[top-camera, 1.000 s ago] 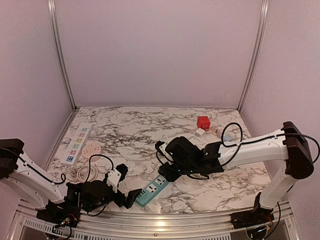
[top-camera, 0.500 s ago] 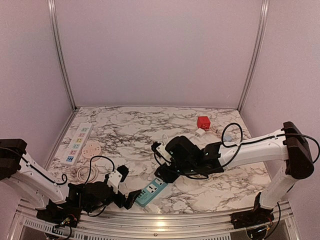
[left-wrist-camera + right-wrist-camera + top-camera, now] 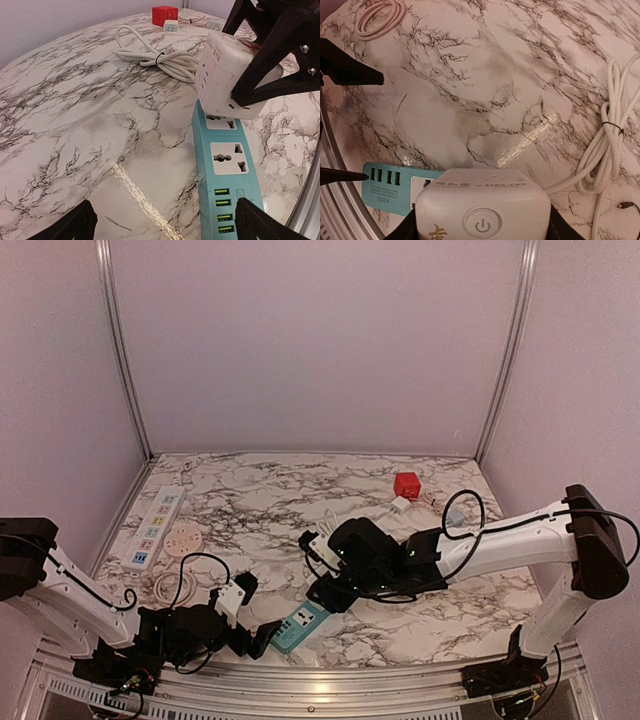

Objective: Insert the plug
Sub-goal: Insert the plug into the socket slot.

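Note:
A teal power strip (image 3: pixel 305 623) lies near the table's front edge; it also shows in the left wrist view (image 3: pixel 225 165) and the right wrist view (image 3: pixel 385 182). My right gripper (image 3: pixel 332 592) is shut on a white cube-shaped plug adapter (image 3: pixel 225 75) with a power button (image 3: pixel 482 225). It holds the adapter just above the strip's far end, over a socket. My left gripper (image 3: pixel 167 222) is open at the strip's near end. The strip's USB end lies beside its right finger (image 3: pixel 265 222), not clamped. The adapter's pins are hidden.
A bundled white cable (image 3: pixel 150 55) lies behind the adapter. A red cube socket (image 3: pixel 406 484) and a small white adapter (image 3: pixel 401 506) are at the back right. A long white power strip (image 3: pixel 155 525), a round socket (image 3: pixel 183 538) and a coiled cable (image 3: pixel 165 585) are on the left.
My right gripper has shifted left and toward the front with the adapter, ending over the strip's far end. My left gripper has barely moved.

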Robot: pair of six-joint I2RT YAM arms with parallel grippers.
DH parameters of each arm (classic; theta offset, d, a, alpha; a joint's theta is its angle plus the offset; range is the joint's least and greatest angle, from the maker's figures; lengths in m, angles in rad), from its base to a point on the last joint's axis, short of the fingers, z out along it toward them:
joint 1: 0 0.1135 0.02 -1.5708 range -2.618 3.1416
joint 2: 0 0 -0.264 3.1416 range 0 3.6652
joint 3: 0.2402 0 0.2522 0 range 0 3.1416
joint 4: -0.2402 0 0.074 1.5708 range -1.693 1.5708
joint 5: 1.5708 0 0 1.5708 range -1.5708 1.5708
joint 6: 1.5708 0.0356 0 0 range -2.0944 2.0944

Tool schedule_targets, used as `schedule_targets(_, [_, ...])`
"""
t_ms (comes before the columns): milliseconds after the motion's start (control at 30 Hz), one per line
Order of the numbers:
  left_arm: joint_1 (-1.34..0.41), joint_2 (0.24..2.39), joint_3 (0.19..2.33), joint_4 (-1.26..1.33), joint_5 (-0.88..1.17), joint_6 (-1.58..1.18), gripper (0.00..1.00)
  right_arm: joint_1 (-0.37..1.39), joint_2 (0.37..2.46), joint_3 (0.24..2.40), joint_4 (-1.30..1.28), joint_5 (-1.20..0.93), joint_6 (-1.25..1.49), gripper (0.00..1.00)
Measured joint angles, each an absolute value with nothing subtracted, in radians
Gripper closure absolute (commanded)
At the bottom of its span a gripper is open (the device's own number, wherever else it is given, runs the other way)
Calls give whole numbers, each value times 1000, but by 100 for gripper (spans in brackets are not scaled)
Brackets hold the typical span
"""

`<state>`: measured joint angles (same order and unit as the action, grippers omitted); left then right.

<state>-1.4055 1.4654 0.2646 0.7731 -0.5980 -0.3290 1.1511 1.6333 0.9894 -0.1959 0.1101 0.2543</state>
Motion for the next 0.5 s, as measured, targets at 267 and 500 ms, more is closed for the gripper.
schedule_targets(267, [-1406, 1465, 265, 773, -606, -330, 1, 1175, 1638, 989, -218, 148, 253, 100])
schedule_targets(500, [-1406, 1465, 265, 773, -611, -331, 1, 1190, 1638, 990, -236, 176, 254, 100])
